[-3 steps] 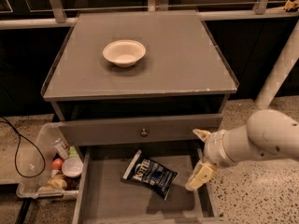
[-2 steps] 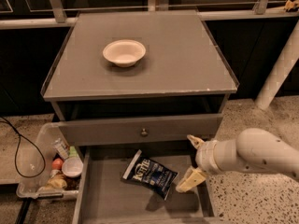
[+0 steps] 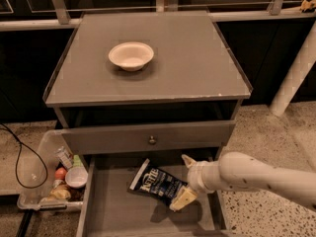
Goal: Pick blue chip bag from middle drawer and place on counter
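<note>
The blue chip bag (image 3: pixel 159 183) lies flat on the floor of the open middle drawer (image 3: pixel 113 212), white "Kettle" lettering up, its white end strip toward the back left. My gripper (image 3: pixel 186 181) reaches in from the right, just at the bag's right end. Its two pale fingers are spread, one (image 3: pixel 188 161) behind the bag and one (image 3: pixel 182 199) in front, low over the drawer floor. Nothing is held. The counter (image 3: pixel 187 63) above is a flat grey top.
A white bowl (image 3: pixel 131 55) stands on the counter's left middle. A closed drawer front with a small knob (image 3: pixel 152 140) sits above the open drawer. A clear bin (image 3: pixel 55 177) of small items and a black cable (image 3: pixel 19 157) lie on the floor at the left. A white post (image 3: pixel 295 73) stands at the right.
My arm has moved left and lower into the drawer, bringing the open fingers from the drawer's right side up to the bag's right end. The bag has not moved.
</note>
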Robot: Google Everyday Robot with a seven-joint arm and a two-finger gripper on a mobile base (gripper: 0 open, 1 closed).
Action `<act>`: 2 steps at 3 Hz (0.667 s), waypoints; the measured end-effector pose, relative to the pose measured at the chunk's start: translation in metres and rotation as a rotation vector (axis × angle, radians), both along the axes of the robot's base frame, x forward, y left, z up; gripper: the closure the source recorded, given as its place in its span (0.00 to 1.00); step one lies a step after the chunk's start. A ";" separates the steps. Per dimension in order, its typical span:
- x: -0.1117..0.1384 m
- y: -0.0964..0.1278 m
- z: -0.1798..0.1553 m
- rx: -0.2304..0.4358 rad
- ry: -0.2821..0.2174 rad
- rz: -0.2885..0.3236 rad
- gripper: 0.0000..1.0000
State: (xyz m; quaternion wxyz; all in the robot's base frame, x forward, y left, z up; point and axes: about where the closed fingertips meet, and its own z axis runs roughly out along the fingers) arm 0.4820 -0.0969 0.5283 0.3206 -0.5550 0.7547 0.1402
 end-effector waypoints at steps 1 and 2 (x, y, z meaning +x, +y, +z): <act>0.005 0.019 -0.001 -0.001 0.001 0.031 0.00; 0.002 0.024 -0.010 0.005 0.010 0.044 0.00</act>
